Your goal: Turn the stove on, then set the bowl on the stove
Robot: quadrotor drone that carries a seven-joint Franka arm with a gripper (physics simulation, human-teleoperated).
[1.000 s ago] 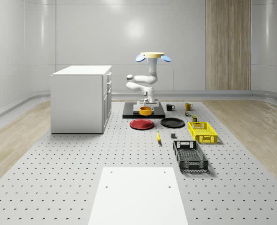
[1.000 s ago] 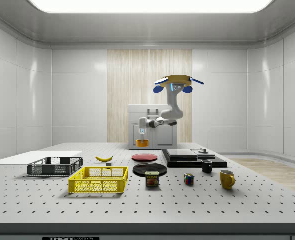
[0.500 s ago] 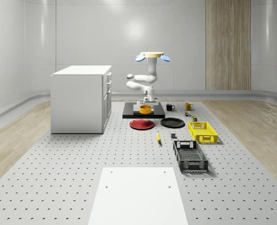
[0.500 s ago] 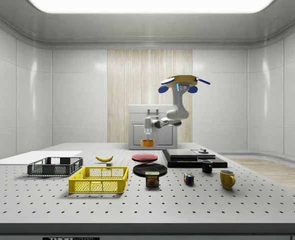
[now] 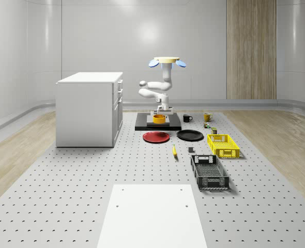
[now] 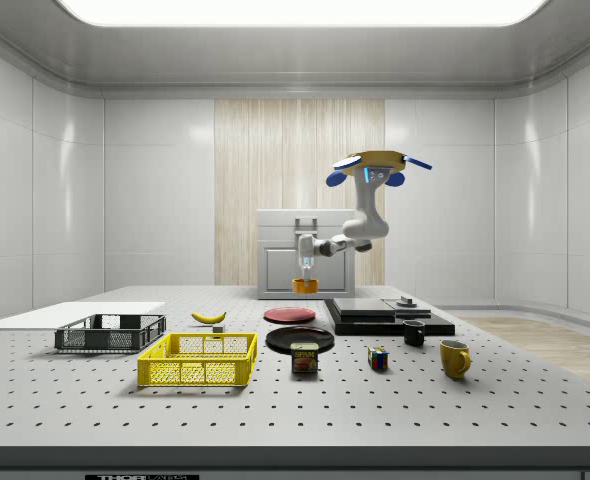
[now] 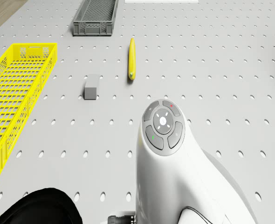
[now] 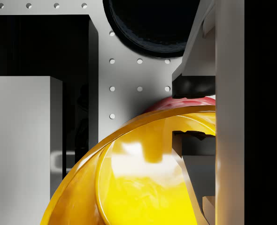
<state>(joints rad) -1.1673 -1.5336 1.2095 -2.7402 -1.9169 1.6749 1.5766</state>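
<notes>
The drone (image 5: 167,61) hovers over the black stove (image 5: 142,127), with its arm (image 7: 175,177) reaching down and toward the side view's left. The gripper (image 6: 306,270) is shut on the rim of the orange-yellow bowl (image 6: 305,286) and holds it in the air. In the side view the bowl hangs just left of the stove (image 6: 385,315), higher than its top. In the wrist view the gripper (image 8: 195,112) pinches the rim of the bowl (image 8: 143,183), one finger inside and one outside. The stove (image 8: 40,42) lies beside the bowl there.
A red plate (image 5: 156,137) and a black plate (image 5: 190,135) lie in front of the stove. A banana (image 7: 132,64), a grey block (image 7: 92,87), a yellow basket (image 7: 16,93) and a grey crate (image 7: 95,18) sit on the table. A white cabinet (image 5: 89,108) stands at the whole-scene view's left.
The drone, its arm and the held bowl have moved toward the side view's right, closer to the stove. The bowl stays in the gripper at about the same height.
</notes>
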